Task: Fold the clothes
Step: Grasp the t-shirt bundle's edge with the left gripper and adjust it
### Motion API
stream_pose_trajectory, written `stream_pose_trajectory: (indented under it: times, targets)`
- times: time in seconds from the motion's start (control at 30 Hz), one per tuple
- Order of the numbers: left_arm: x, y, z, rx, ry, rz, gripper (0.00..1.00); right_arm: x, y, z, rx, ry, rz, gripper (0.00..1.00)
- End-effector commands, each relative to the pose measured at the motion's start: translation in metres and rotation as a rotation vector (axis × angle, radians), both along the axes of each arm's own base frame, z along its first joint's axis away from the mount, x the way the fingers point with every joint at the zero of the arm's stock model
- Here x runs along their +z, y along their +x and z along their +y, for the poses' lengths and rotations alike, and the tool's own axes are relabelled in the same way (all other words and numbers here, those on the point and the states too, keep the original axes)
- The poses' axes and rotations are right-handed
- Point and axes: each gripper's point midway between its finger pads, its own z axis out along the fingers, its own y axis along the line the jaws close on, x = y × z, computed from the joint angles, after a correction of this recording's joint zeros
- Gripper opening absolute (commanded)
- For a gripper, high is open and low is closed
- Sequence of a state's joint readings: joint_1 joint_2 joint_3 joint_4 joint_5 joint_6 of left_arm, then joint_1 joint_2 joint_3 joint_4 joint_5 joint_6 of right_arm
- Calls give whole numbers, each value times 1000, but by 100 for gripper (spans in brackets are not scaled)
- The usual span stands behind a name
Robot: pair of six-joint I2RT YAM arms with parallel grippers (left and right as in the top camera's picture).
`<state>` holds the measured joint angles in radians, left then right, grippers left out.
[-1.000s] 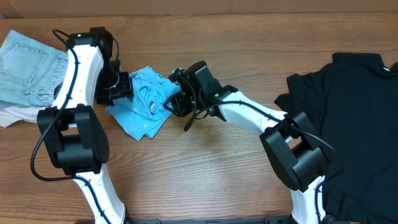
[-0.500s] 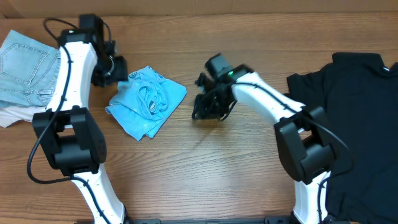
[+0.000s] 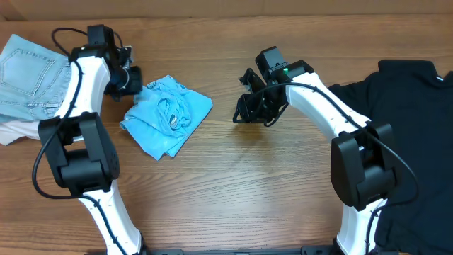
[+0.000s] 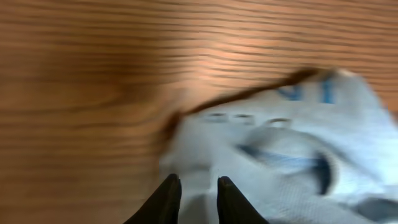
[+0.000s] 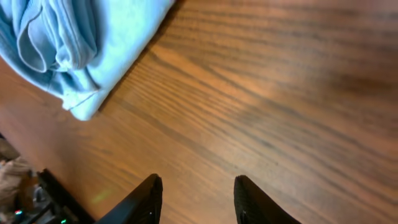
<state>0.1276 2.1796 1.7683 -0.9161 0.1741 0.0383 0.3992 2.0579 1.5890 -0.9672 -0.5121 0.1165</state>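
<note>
Lying crumpled in a rough diamond on the left half of the wooden table (image 3: 233, 188), the light blue T-shirt (image 3: 170, 117) runs its long axis from near-left to far-right. The left gripper (image 3: 136, 81) sits just beside its far-left corner and is clearly the nearer arm, its fingers (image 4: 166, 198) a narrow gap apart with nothing between them. The right gripper (image 3: 244, 115) hovers over bare wood to the shirt's right, fingers (image 5: 144, 200) partly open and holding nothing; open tabletop near and right of the shirt, between the pale denim shorts (image 3: 28, 74) at far left and the black T-shirt (image 3: 410, 134) at right, looks enough for spreading it.
</note>
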Motion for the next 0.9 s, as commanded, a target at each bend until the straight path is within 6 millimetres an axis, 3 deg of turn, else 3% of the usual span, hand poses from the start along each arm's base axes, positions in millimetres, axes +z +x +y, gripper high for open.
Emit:
stream_pose_trajectory:
  times: [0.0,0.23,0.37,0.43,0.6,0.77,0.87]
  targets:
    - [-4,-6,-51,-136,-104,14,24,19,19,-1,3,-8,-117,42]
    - [-25,-58,-115,-226,-111,204,17,17,31,-5,-17,-41,-169,42]
    - [-25,-79,-126,-237,-97,287,11,15,28,-8,-19,-56,-158,42]
    - [-25,-85,-119,-234,-54,317,8,14,27,-9,-20,-66,-152,42]
    - [-14,-92,-64,-173,175,376,4,11,22,-11,-18,-73,-133,42]
    - [22,-98,-31,-67,221,436,4,7,20,-12,-18,-77,-125,42]
    - [56,-98,-28,-5,138,438,9,8,20,-11,-17,-72,-126,43]
